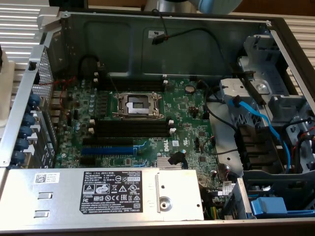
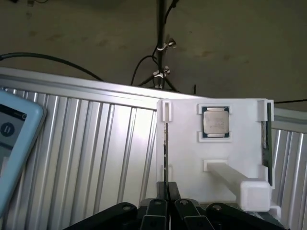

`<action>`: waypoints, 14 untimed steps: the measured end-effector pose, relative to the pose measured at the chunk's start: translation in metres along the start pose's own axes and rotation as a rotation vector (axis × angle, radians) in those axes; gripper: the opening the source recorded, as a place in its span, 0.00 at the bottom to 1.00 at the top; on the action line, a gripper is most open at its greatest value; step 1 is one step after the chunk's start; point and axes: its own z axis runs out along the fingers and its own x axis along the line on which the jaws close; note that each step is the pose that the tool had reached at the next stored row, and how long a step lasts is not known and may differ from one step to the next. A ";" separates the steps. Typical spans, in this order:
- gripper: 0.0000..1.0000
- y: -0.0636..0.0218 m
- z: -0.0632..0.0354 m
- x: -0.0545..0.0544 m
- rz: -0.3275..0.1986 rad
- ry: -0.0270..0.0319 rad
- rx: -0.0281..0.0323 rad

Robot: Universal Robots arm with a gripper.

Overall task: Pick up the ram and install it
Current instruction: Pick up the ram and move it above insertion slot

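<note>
My jaws [image 2: 168, 190] sit low in the wrist view, over a ribbed metal worktop [image 2: 96, 148]. They are closed or all but closed, though I cannot tell whether they are closed on anything. Right in front of them stands a white holder [image 2: 216, 191], and the ram [image 2: 165, 153] shows as a thin dark strip on edge at the slot along the holder's near side, its lower end just at my jaws. A second dark-green strip [image 2: 265, 148] stands in the slot on the holder's other side, and a processor chip [image 2: 215, 121] lies in a recess between the two. A pale blue device [image 2: 12, 139] lies on the worktop, well apart from the holder. In the exterior view the open computer case [image 1: 54, 22] holds the green motherboard [image 1: 187, 123], whose long black memory slots [image 1: 130, 129] with white end clips lie just beside the processor socket [image 1: 137, 104].
</note>
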 end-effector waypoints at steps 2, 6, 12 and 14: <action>0.12 -0.0059 -0.0068 0.001 0.000 0.0000 0.0002; 0.12 -0.0194 -0.0200 0.003 0.000 -0.0006 0.0003; 0.12 -0.0421 -0.0371 0.009 0.000 -0.0069 0.0013; 0.12 -0.0508 -0.0422 0.011 0.000 -0.0103 0.0017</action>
